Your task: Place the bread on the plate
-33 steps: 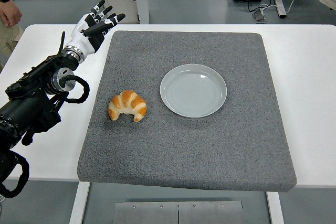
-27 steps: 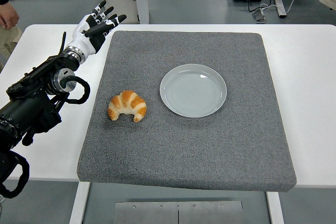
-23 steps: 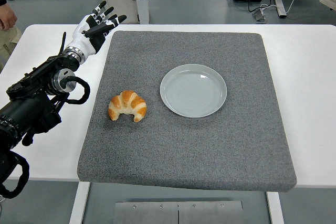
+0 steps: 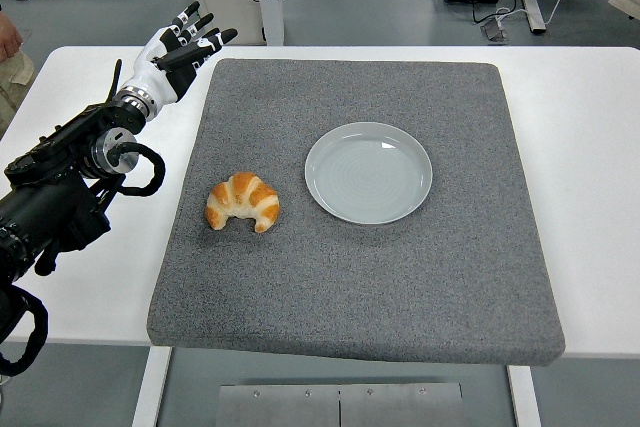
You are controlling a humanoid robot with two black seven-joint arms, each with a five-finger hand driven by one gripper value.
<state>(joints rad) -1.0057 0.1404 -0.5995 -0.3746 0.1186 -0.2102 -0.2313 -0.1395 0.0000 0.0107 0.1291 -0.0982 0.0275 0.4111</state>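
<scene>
Reaching from so far off is the risk: the left hand [image 4: 178, 50] hovers with fingers spread wide and empty, well beyond the bread [image 4: 242, 201]. That bread lies on the grey mat [image 4: 360, 277] just left of the plate [image 4: 368, 172]. A clumsy approach could nudge or crush it.

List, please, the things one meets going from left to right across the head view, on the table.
Left hand → croissant → plate, the last two both on the grey mat.
</scene>
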